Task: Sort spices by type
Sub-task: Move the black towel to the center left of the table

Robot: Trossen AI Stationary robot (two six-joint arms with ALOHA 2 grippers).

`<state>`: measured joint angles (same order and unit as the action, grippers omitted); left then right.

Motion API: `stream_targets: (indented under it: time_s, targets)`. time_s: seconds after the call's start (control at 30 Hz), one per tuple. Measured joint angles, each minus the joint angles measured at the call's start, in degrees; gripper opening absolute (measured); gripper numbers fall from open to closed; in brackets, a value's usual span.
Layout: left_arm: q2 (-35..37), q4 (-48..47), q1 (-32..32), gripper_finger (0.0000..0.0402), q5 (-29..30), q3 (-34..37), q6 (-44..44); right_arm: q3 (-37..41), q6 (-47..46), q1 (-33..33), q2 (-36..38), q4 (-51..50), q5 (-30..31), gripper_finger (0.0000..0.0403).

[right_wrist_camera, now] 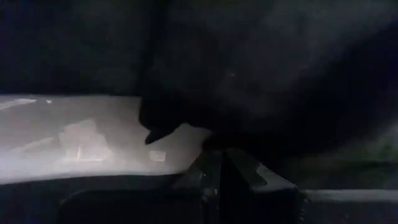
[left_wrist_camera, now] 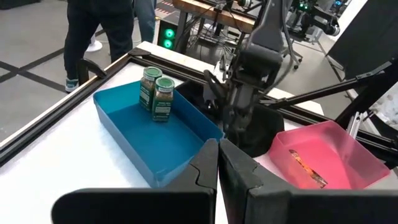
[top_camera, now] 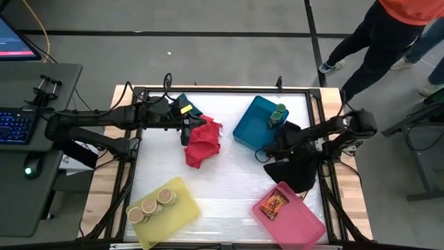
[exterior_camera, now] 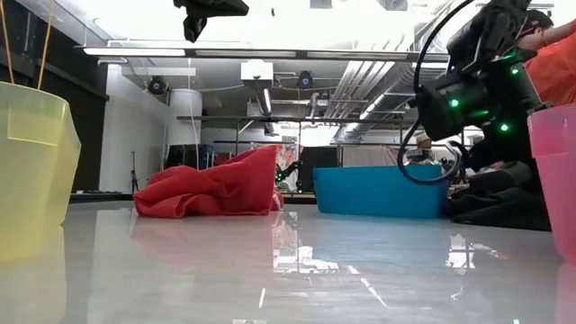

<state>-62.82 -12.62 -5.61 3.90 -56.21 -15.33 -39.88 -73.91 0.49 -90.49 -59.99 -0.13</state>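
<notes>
Two green-lidded jars (top_camera: 277, 114) (left_wrist_camera: 157, 93) stand in the blue tray (top_camera: 250, 128). Three tan-lidded jars (top_camera: 152, 203) sit in the yellow tray (top_camera: 177, 215). A brown-and-orange packet (top_camera: 274, 203) (left_wrist_camera: 308, 168) lies flat in the pink tray (top_camera: 305, 226). My left gripper (top_camera: 185, 135) (left_wrist_camera: 218, 152) is shut and empty, raised above the red cloth (top_camera: 202, 144). My right gripper (top_camera: 267, 154) (right_wrist_camera: 219, 152) is shut at the black cloth (top_camera: 298, 170), between the blue and pink trays. My right gripper is shut on the black cloth, coming slanting down from the right. Part of the cloth's edge (right_wrist_camera: 152, 127) hangs just above the table. The rest of the cloth lies on the table. One layer or several, I cannot tell.
A green cloth (top_camera: 186, 104) lies under my left arm near the far edge. The red cloth is heaped in the middle of the table (exterior_camera: 216, 184). A person's legs (top_camera: 368, 42) stand beyond the far right corner. Bare tabletop (top_camera: 222, 187) lies between the yellow and pink trays.
</notes>
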Motion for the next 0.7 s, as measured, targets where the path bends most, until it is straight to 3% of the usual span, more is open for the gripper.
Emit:
stream_targets:
  time_s: [0.33, 0.7]
  targets:
    - [0.0, -0.5, 0.0, 0.0, -0.04, 0.0, 0.94, -9.84, -0.65, 7.34, -6.64, 3.51, -2.77, 0.0]
    - [0.01, -0.45, 0.0, 0.0, -0.04, 0.0, 0.85, -15.98, -1.76, 8.31, -8.37, 20.95, -3.42, 0.0]
